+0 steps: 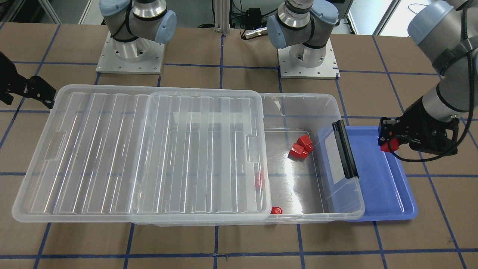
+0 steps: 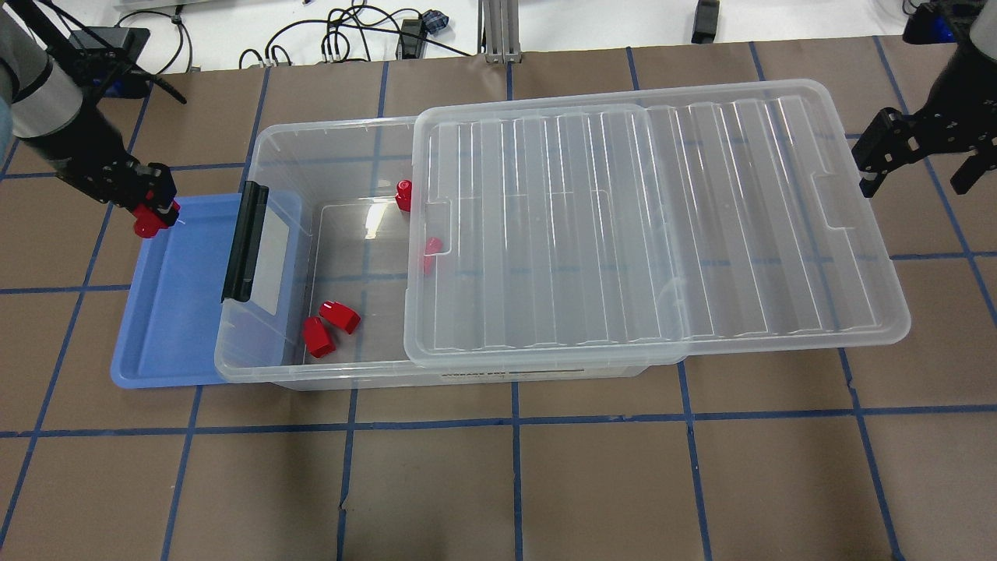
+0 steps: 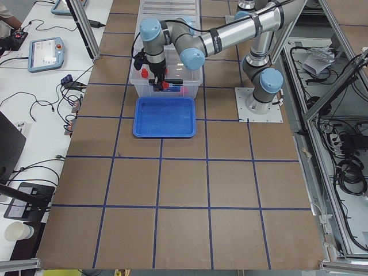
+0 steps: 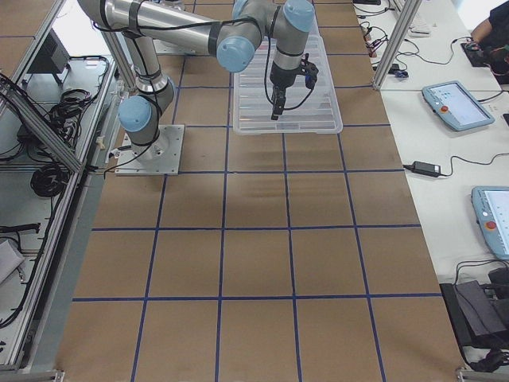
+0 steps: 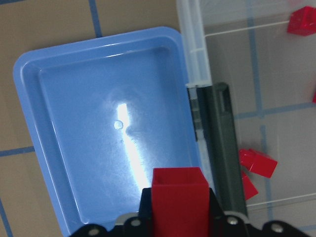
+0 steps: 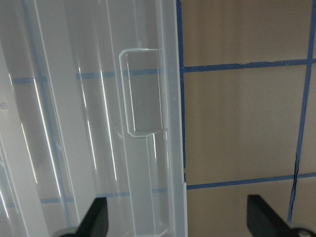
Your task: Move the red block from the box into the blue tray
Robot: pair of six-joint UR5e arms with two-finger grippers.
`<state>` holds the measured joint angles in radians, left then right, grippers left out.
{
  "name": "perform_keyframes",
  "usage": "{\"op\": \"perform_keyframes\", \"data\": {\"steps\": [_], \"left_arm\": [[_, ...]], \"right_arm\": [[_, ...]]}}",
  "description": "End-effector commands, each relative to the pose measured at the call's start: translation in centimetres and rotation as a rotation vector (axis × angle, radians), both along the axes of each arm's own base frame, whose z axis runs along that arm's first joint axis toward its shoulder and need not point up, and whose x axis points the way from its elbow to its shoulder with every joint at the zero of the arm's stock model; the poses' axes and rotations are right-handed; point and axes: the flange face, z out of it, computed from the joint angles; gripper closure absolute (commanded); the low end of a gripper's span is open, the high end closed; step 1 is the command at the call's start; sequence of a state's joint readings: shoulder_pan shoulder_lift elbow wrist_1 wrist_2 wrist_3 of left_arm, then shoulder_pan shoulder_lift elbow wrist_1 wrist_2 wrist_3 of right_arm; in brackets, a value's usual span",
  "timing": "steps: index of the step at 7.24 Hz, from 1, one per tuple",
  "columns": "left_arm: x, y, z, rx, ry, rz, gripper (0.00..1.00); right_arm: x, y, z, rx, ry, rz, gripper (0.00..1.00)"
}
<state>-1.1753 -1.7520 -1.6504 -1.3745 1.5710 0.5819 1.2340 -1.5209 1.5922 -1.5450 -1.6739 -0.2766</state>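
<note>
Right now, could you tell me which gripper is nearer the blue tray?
Left. The left gripper, holding a red block, hangs at the tray's rim; the right gripper sits open past the lid's far end, across the box.

- Pretty clearly a robotics lab, not a home or a shop.
- Two industrial arms (image 1: 298, 22) are bolted onto metal base plates (image 1: 149, 63) on a brown surface (image 2: 607, 491) gridded with blue tape (image 2: 516, 483).
- There's aluminium framing (image 2: 498, 27) and loose cables (image 2: 343, 31) along the edge.
- Teach pendants (image 3: 46, 53) lie on a white bench (image 3: 40, 80) right beside it.
</note>
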Motion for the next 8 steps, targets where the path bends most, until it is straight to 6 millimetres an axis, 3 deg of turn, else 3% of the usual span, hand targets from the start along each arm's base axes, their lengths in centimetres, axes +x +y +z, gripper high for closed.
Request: {"op": "perform_keyframes", "data": {"steps": [1, 3, 4, 5, 6, 7, 8], "left_arm": [[2.0, 0.1, -2.7, -0.052, -0.019, 0.002, 1.0], [1.8, 0.8, -7.2, -0.051, -0.021, 0.009, 1.0], [1.5, 1.4, -11.5, -0.061, -0.026, 0.012, 1.0], [1.9, 2.9, -15.0, -0.082, -0.038, 0.028, 1.0], [3.2, 3.2, -16.6, -0.088, -0.04, 0.054, 0.93], [3.3, 3.0, -17.5, -0.078, -0.036, 0.061, 0.6], [3.8, 2.2, -17.0, -0.093, -0.04, 0.108, 0.28]], "right_arm": [[-0.4, -1.0, -0.3, -0.048, 0.016, 0.002, 0.0], [-2.3, -2.2, -1.3, -0.061, 0.068, 0.043, 0.0], [-3.4, -3.4, -2.5, -0.076, 0.086, 0.038, 0.0], [-4.1, -4.6, -4.0, -0.078, 0.087, 0.052, 0.0], [-5.2, -5.0, -4.8, -0.079, 0.085, 0.064, 0.0], [-7.2, -4.8, -4.9, -0.073, 0.073, 0.079, 0.0], [-7.8, -4.7, -5.8, -0.059, 0.059, 0.079, 0.0]]}}
